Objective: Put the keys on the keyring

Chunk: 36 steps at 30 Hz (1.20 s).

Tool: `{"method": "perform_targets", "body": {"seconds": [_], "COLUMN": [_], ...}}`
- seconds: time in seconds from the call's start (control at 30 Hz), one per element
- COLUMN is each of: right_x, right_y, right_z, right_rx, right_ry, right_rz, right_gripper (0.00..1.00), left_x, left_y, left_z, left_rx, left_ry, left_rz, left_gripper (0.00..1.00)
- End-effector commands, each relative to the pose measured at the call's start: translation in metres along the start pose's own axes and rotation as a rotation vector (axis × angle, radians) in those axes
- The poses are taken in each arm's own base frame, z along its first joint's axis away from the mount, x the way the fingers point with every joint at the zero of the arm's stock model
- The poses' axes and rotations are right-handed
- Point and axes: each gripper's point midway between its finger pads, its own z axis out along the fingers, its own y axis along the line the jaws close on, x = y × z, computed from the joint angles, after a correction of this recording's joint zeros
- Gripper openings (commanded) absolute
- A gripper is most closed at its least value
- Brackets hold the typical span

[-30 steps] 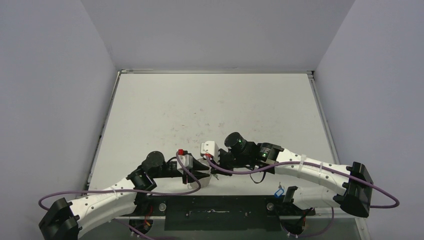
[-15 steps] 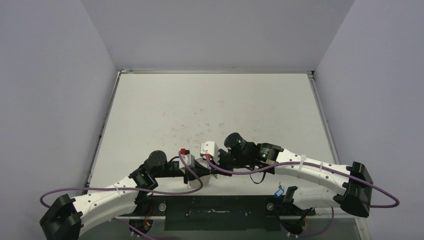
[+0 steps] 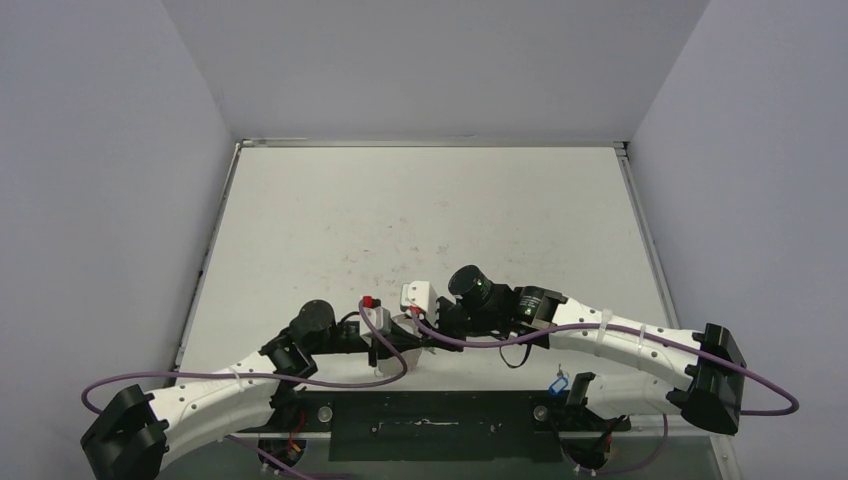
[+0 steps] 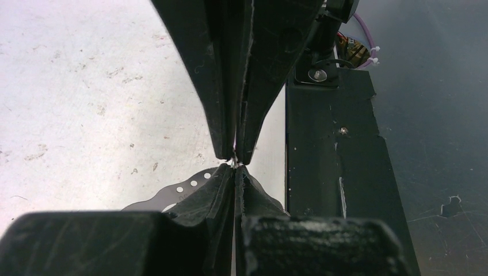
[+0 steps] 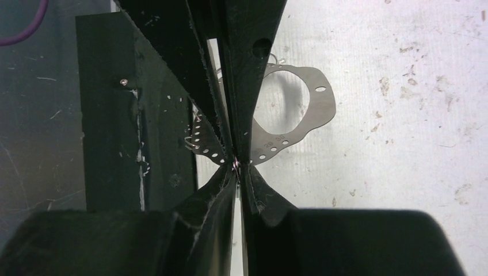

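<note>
The keyring (image 5: 313,112) is a thin flat pale-grey ring with small holes along its rim; part of it also shows in the left wrist view (image 4: 187,187). My left gripper (image 3: 410,342) and right gripper (image 3: 428,335) meet tip to tip near the table's front edge. In both wrist views the ring's rim runs behind the spot where the tips touch. The left gripper (image 4: 235,168) is shut on a small thin thing. The right gripper (image 5: 236,168) holds this small thing too, with a small glint between its tips. The blue key (image 3: 558,384) lies by the right arm's base. The green key is hidden.
A black strip (image 3: 430,425) runs along the near table edge between the arm bases, also in the left wrist view (image 4: 339,172). Purple cables (image 3: 470,342) loop over both arms. The white table (image 3: 420,220) has raised rails at its left and right sides.
The left arm's wrist and elbow have shifted slightly right and away from the base. The gripper tips stay pressed together at the same spot. The right arm has not moved.
</note>
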Motion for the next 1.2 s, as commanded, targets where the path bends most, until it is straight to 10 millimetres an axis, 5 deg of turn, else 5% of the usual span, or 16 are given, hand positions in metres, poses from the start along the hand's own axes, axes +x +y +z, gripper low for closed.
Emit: {"method": "perform_targets", "body": {"seconds": [0.0, 0.1, 0.27, 0.63, 1.03, 1.17], "right_x": [-0.037, -0.042, -0.05, -0.046, -0.052, -0.049], "right_y": [-0.011, -0.02, -0.013, 0.008, 0.005, 0.003], "right_z": [-0.012, -0.023, -0.042, -0.045, -0.026, -0.019], "right_rx": [0.088, 0.163, 0.185, 0.116, 0.086, 0.078], "right_ry": [-0.128, -0.197, -0.356, -0.504, -0.507, -0.479], "right_rz": [-0.031, -0.029, -0.103, -0.264, -0.259, -0.256], "right_gripper": [0.17, 0.52, 0.68, 0.55, 0.42, 0.29], "left_x": [-0.032, -0.034, -0.042, -0.056, -0.055, -0.055], "left_y": [0.0, 0.002, 0.005, -0.008, -0.011, -0.012], "left_z": [0.003, 0.0, -0.007, -0.016, -0.016, -0.016], "left_rx": [0.007, -0.016, -0.063, -0.026, -0.007, -0.004], "left_ry": [-0.097, -0.121, -0.199, -0.302, -0.294, -0.295], "left_rz": [0.062, 0.062, 0.068, 0.136, 0.134, 0.135], "left_gripper": [0.0, 0.0, 0.0, 0.0, 0.0, 0.0]}}
